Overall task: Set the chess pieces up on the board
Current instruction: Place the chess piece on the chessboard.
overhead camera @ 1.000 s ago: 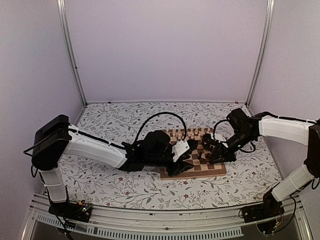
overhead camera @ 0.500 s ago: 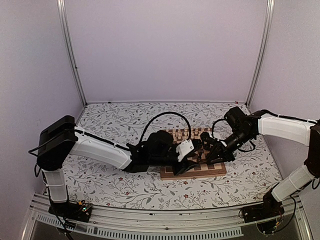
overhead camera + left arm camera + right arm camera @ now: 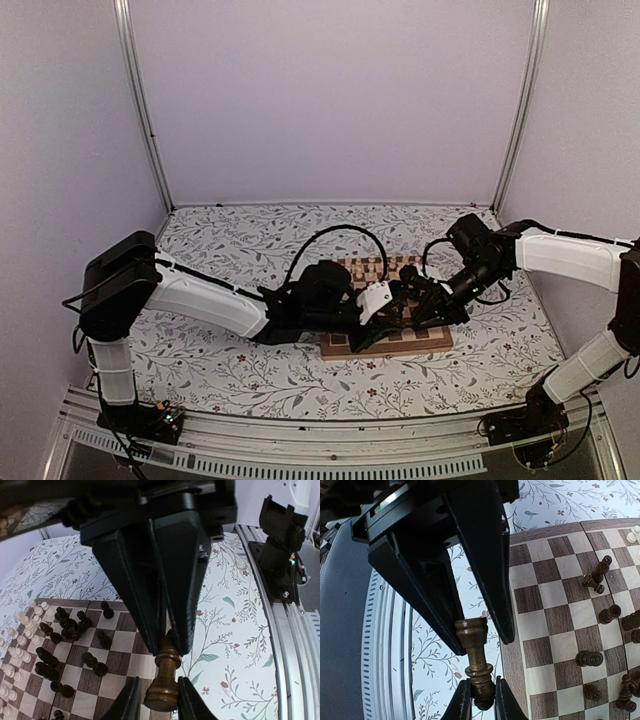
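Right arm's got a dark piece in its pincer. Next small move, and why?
Probably hold the right pincer still while the left gripper closes on the piece's base, then open the right pincer to hand it over. It is shut on the dark rook-like piece. In the wrist view that piece shows off the board's edge, against the cloth, and the squares nearest it are empty.

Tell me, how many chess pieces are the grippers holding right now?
1. One dark piece sits between the left gripper's fingers; its other end is pinched in the right gripper.
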